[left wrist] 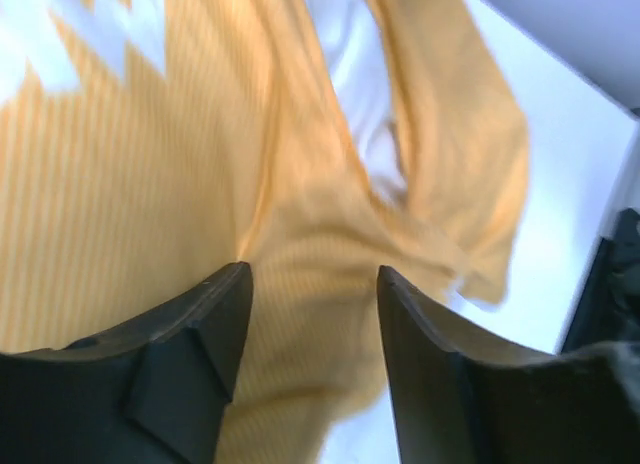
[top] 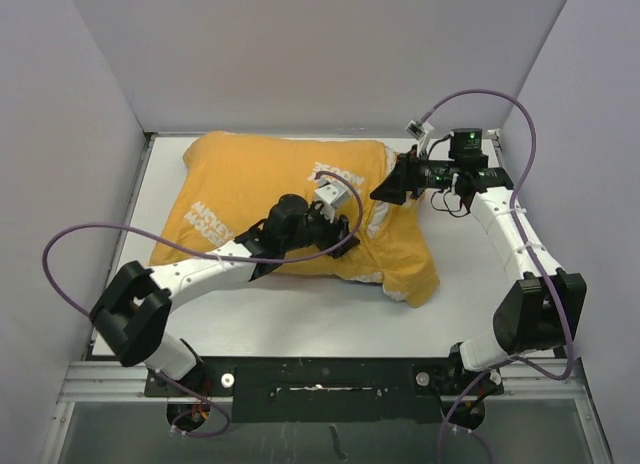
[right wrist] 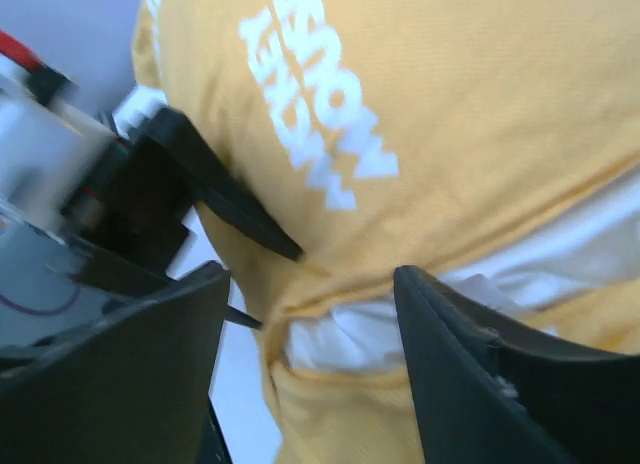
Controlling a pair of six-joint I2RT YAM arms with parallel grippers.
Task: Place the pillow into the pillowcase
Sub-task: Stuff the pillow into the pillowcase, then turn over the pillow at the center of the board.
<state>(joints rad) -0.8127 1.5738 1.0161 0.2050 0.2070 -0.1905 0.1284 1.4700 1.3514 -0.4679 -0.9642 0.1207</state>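
Hovering over the mustard pillowcase near its open end, the left gripper spreads its jaws, gripping nothing. The right gripper, likewise parted, faces that mouth, where the mostly sheathed pillow peeks white, probably awaiting tucking.

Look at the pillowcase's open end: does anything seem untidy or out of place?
Yes. The pillowcase is bunched and creased at its open end, on the right of the top view. A strip of white pillow shows there, so the pillow is not fully covered.
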